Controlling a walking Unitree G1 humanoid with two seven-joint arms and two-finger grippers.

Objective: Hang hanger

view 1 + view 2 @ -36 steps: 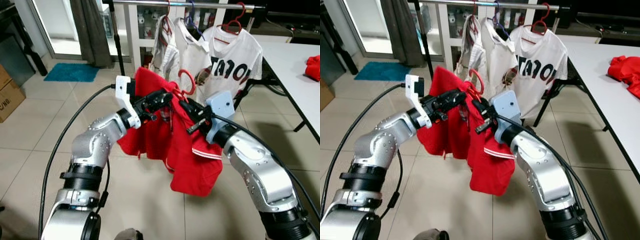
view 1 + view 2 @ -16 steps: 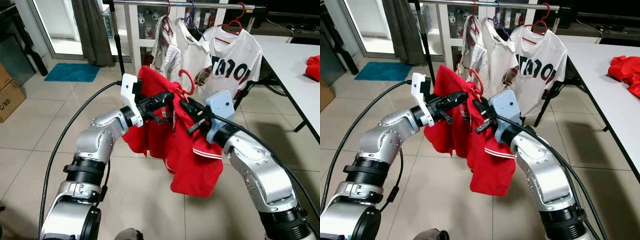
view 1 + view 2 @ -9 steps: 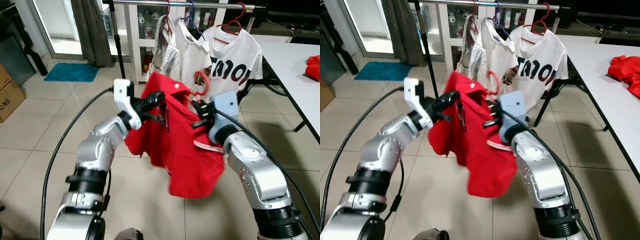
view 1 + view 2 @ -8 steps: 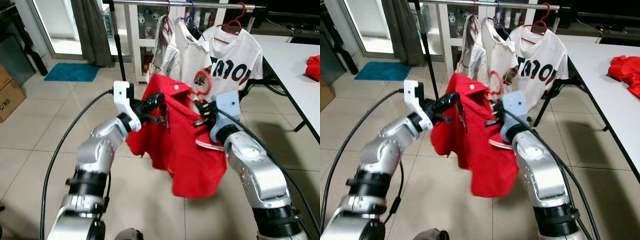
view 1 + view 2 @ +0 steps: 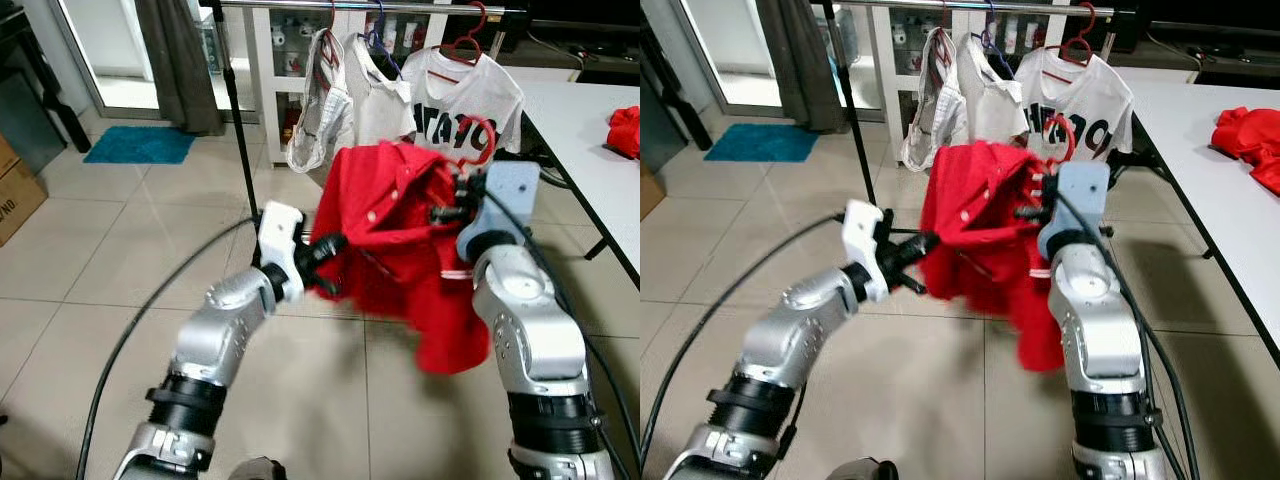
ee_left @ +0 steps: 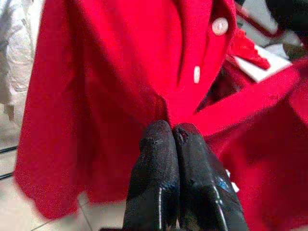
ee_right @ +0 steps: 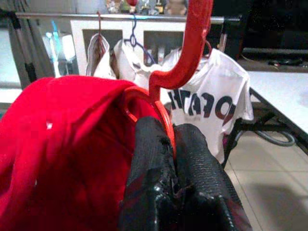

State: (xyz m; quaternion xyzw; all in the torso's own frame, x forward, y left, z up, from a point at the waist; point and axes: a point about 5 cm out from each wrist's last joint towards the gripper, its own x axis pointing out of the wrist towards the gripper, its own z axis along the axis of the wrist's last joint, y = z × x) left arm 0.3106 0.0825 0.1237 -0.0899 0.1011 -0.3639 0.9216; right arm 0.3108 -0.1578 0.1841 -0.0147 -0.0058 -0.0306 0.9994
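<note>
Clothes rail (image 5: 300,6): a straight metal bar on a dark upright pole, running across the top of the head views; three light garments (image 5: 465,95) already hang from it on coloured hangers. Hanging calls for raising the load until the hook clears the bar, then lowering it onto a bare stretch of rail, probably to the robot's left of the hung garments, where the bar is free.

Red shirt (image 5: 400,215): soft, matte woven cloth with small pale buttons (image 6: 220,25) along a placket, draped in loose folds between the two arms, well below the rail. Its slack weight is likely to swing, so a slow lift would keep the hook steady.

Right gripper (image 7: 169,139): held high beside the shirt's collar, its fingers clamped together on the neck of the red hanger. This grip sets the hook's heading; the wrist should keep the hook's open side facing the bar.

Left gripper (image 6: 171,137): lower and to the left, fingers pinched together on a fold of the shirt's front, keeping the cloth from dragging.

Red hanger (image 7: 185,57): smooth, glossy plastic with a rigid curved hook standing above the collar, not yet on the rail.
</note>
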